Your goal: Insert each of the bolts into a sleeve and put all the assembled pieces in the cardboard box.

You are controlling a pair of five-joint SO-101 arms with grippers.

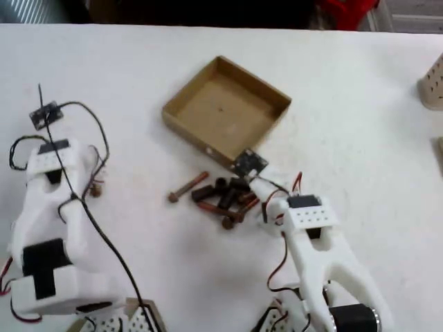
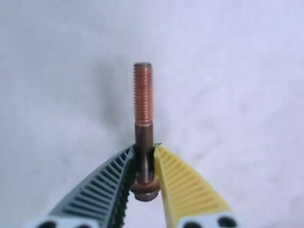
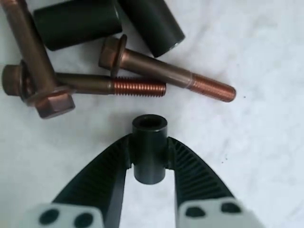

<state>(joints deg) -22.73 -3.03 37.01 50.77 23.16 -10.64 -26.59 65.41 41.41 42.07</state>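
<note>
Two parts in hand: left claw [image 2: 143, 160] clamped on bolt [image 2: 143, 102] near head, right claw [image 3: 149, 159] clamped on black sleeve [image 3: 149, 137]. Spare bolts [image 1: 188, 187] at frame centre, cardboard box [image 1: 181, 122] above. Pairing step, likely; next move calls for lining thread tip with sleeve bore.

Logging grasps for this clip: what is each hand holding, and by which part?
Left hand grips a bolt on the plain shank just above its head. Right hand grips a black sleeve around its middle.
</note>
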